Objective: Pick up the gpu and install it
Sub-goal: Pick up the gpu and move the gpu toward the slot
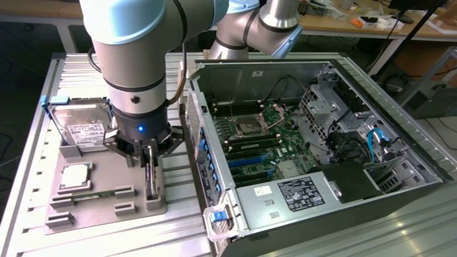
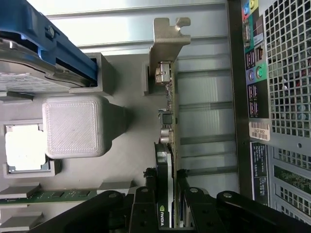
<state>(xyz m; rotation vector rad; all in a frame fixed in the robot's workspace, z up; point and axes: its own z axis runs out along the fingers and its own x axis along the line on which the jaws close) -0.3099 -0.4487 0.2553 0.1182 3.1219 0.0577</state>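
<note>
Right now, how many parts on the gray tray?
4: drive at the back, CPU in front of it, RAM nearest, gpu upright in the pincer. The arm may hide more.

In the wrist view, a small green-and-white Nvidia emblem [image 2: 162, 221] stands on the black cooler edge of the gpu [image 2: 167, 119]. The lettering with it reads NVIDIA. On the case rear [image 2: 286, 58], a white barcode sticker [image 2: 259, 131] carries dark print that cannot be made out.

In the exterior view, the hard drive [image 1: 84, 128] at the left of the frame bears a white label with lines of print, none legible. At the lower middle, a black label [image 1: 301, 193] with white print and a white sticker [image 1: 267, 190] sit on a metal cover [image 1: 264, 211] inside the case. Neither can be read.
</note>
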